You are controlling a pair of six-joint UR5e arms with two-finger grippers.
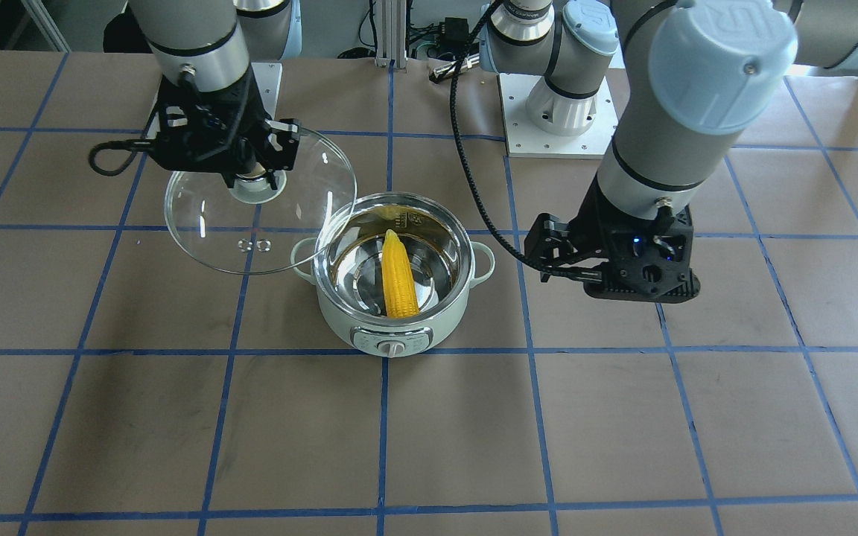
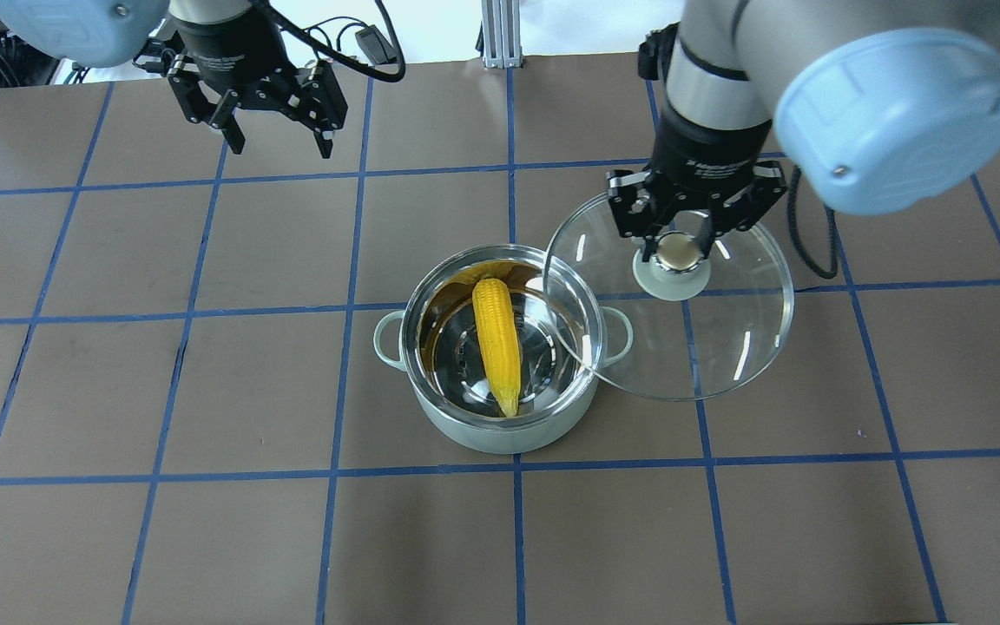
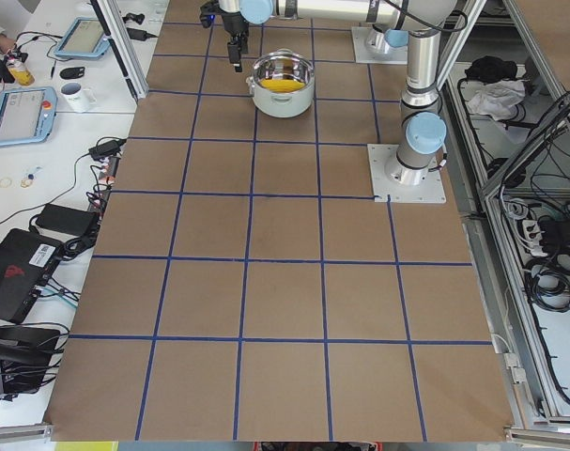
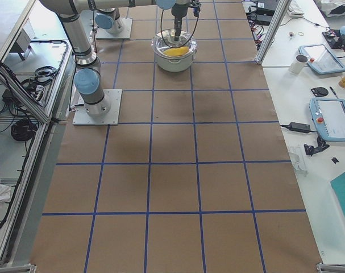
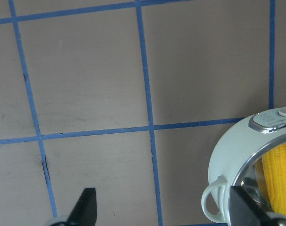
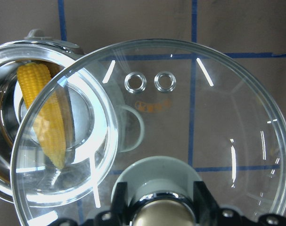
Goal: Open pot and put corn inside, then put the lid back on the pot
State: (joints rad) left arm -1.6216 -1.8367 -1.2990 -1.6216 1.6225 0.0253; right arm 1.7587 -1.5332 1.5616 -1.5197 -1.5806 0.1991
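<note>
The mint-green pot (image 2: 465, 432) stands open at the table's middle, its dial panel (image 1: 392, 344) facing away from the robot. The yellow corn (image 2: 498, 343) lies inside it, tapered end toward the robot. My right gripper (image 2: 680, 252) is shut on the knob of the glass lid (image 2: 708, 338). It holds the lid level in the air beside the pot, its edge overlapping the pot's rim, as the right wrist view (image 6: 204, 117) shows. My left gripper (image 2: 279, 143) is open and empty, over bare table beyond the pot; the pot's handle (image 5: 213, 207) shows at that view's edge.
The table is brown paper with a blue tape grid. The arms' base plates (image 1: 559, 112) sit at the robot's side. A black cable (image 1: 474, 186) hangs from the left arm near the pot. Side benches hold tablets and a mug (image 4: 300, 63).
</note>
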